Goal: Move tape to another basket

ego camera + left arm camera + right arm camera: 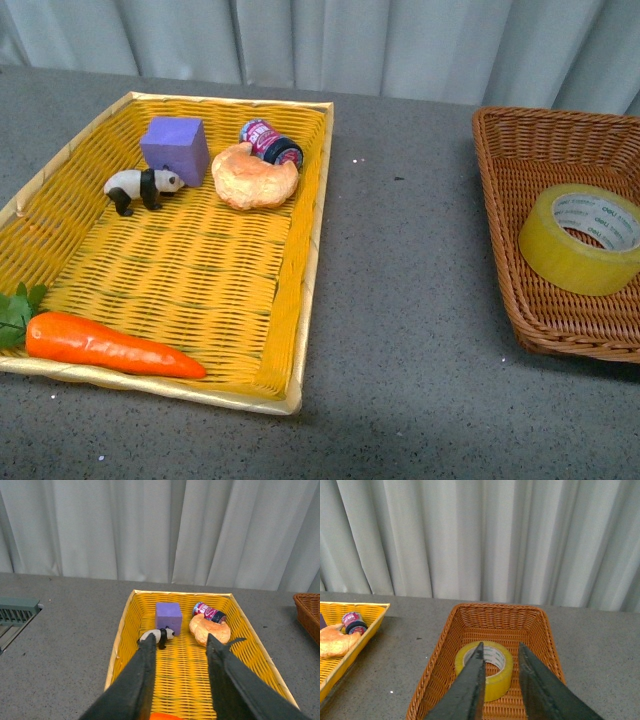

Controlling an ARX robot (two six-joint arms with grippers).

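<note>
The yellowish tape roll (pixel 580 238) with a white printed core lies inside the brown wicker basket (pixel 520 150) at the right edge of the front view. In the right wrist view the tape (pixel 496 677) sits low in the basket (pixel 495 617). My right gripper (pixel 501 649) is open and empty, hovering above the roll, one finger crossing it. My left gripper (pixel 181 641) is open and empty above the yellow woven tray (pixel 240 620). Neither arm shows in the front view.
The yellow tray (pixel 300 290) holds a purple cube (pixel 175 147), a toy panda (pixel 142 187), a croissant (pixel 254 176), a small can (pixel 270 142) and a carrot (pixel 105 345). Grey tabletop lies between the tray and the basket. A curtain hangs behind. A grey-green rack (pixel 15 611) shows in the left wrist view.
</note>
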